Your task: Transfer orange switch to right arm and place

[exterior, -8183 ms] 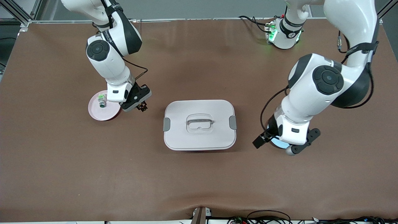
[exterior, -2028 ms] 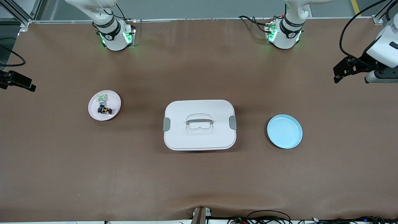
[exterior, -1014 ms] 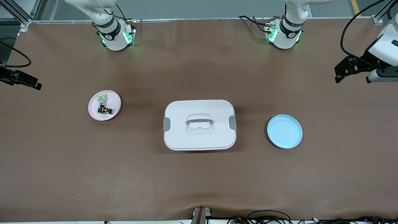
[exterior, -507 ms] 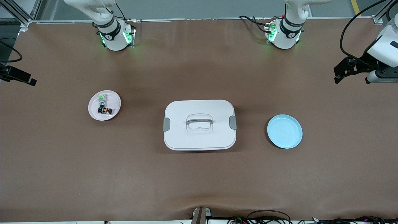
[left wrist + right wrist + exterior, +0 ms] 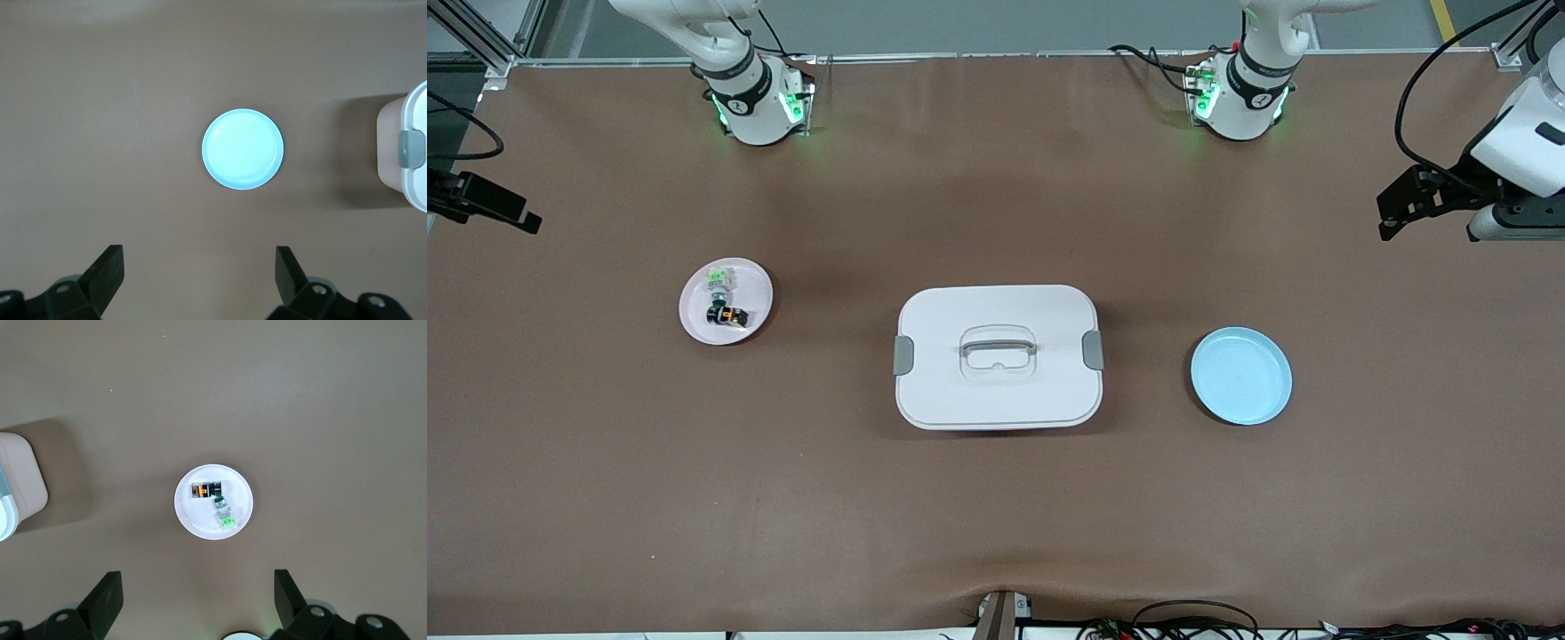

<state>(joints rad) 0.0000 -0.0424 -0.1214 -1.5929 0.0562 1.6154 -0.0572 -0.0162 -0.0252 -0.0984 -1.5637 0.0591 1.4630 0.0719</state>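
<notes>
The orange switch (image 5: 732, 316) lies on a small pink plate (image 5: 752, 286) toward the right arm's end of the table. It lies just nearer the front camera than a pale green-and-white switch (image 5: 717, 281). In the right wrist view the orange switch (image 5: 205, 491) and the plate (image 5: 190, 513) show far below my right gripper (image 5: 197, 581), which is open and empty. My right gripper (image 5: 482, 201) hangs high at the table's end. My left gripper (image 5: 199, 257) is open and empty, high over the table near the left arm's end (image 5: 1449, 206).
A white lidded box (image 5: 997, 356) with a handle stands mid-table. An empty light blue plate (image 5: 1240, 375) lies toward the left arm's end; it also shows in the left wrist view (image 5: 243, 149). The box's edge (image 5: 408, 150) shows there too.
Earlier the right gripper was in the air between the pink plate and the box and the left gripper high above the blue plate's side. Both now hang high at the table's ends. The orange switch lies on the pink plate.
</notes>
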